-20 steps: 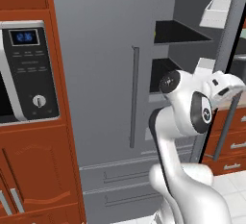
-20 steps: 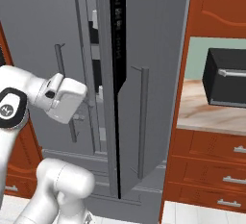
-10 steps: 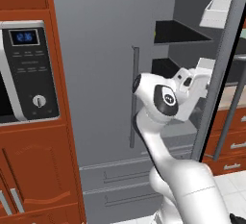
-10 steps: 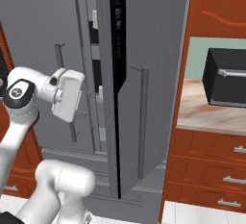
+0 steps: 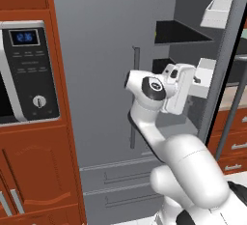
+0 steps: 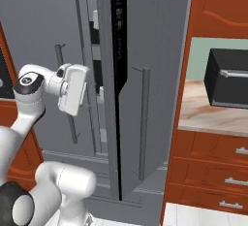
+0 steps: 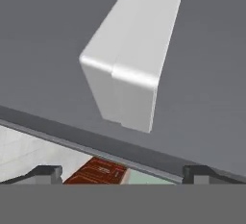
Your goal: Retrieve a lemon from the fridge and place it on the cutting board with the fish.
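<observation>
Closest to the hand camera, the tool [image 7: 122, 172] stands spread wide and empty, its tips framing a white door bin [image 7: 129, 55] on the open fridge [image 5: 106, 50] door. Search for the lemon seems under way; next, the hand must turn toward the black shelves [image 5: 181, 32]. Lemon, cutting board and fish are hidden.
</observation>
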{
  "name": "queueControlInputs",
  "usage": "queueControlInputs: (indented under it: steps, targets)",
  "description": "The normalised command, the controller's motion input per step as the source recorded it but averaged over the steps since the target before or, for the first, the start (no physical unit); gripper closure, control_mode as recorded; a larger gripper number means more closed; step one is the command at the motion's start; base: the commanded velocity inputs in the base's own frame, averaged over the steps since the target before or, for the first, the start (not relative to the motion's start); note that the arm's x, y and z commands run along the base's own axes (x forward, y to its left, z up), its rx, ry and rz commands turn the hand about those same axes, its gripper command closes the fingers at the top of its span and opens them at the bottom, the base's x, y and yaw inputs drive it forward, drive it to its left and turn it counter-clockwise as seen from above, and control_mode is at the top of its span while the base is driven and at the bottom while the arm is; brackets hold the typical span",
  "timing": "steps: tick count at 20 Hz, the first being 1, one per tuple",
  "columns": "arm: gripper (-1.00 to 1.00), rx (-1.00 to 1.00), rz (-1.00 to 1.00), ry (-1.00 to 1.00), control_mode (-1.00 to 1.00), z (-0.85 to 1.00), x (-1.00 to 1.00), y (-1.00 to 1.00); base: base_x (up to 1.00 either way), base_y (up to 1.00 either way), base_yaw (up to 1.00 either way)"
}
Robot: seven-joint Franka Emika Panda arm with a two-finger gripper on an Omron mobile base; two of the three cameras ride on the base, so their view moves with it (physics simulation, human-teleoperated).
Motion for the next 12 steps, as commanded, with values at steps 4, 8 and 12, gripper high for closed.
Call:
queueControlInputs:
  steps: [4, 8, 12]
  targets:
    - [-1.0, 0.0, 0.0, 0.0, -1.0, -0.05, 0.63, 0.0, 0.0, 0.0, 0.0]
    - [-1.0, 0.0, 0.0, 0.0, -1.0, -0.01, 0.6, 0.0, 0.0, 0.0, 0.0]
    - [-1.0, 0.0, 0.0, -0.05, -1.0, 0.0, 0.37, 0.0, 0.0, 0.0, 0.0]
